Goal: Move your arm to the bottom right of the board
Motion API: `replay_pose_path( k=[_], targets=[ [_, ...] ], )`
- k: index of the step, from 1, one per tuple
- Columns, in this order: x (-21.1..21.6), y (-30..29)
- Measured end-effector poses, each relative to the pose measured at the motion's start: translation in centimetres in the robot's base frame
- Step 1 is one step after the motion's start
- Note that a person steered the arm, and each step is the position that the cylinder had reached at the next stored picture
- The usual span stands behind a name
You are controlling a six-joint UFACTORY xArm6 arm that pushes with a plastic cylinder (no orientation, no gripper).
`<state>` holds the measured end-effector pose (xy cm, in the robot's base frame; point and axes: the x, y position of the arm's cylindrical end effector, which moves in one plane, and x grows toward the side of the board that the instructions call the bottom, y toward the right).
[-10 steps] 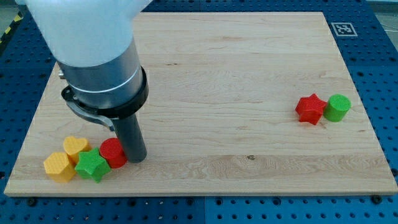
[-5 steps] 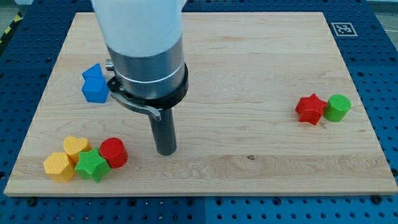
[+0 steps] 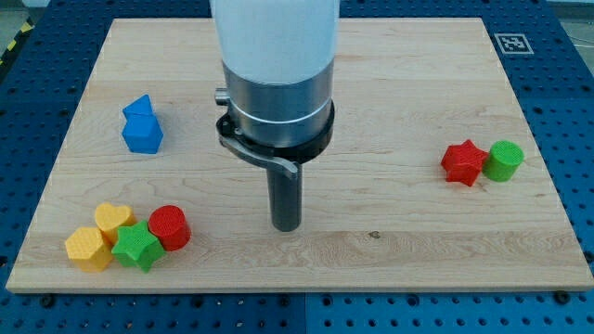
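My tip (image 3: 286,225) rests on the wooden board (image 3: 390,93) near its lower middle, touching no block. A red cylinder (image 3: 170,227), a green star (image 3: 137,247), a yellow heart (image 3: 112,220) and a yellow hexagon block (image 3: 85,249) cluster at the view's bottom left, well left of the tip. A blue block (image 3: 142,125) sits at the left. A red star (image 3: 463,162) and a green cylinder (image 3: 504,160) touch each other at the right, far from the tip.
The arm's white and grey body (image 3: 277,65) hangs over the board's upper middle. A black-and-white marker tag (image 3: 512,43) is at the board's top right corner. A blue perforated table (image 3: 575,111) surrounds the board.
My tip has slid rightward from beside the red cylinder to the board's lower middle. The blue block, hidden before, has come into view. No block has moved.
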<state>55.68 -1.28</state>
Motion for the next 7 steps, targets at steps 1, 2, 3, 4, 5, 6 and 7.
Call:
replay_pose_path(
  k=[1,2,3,4,5,6,7],
  targets=[
    [0.0,2.5],
    [0.0,3.7],
    [0.0,3.8],
    [0.0,4.2],
    [0.0,4.7],
    [0.0,5.3],
    [0.0,5.4]
  ],
)
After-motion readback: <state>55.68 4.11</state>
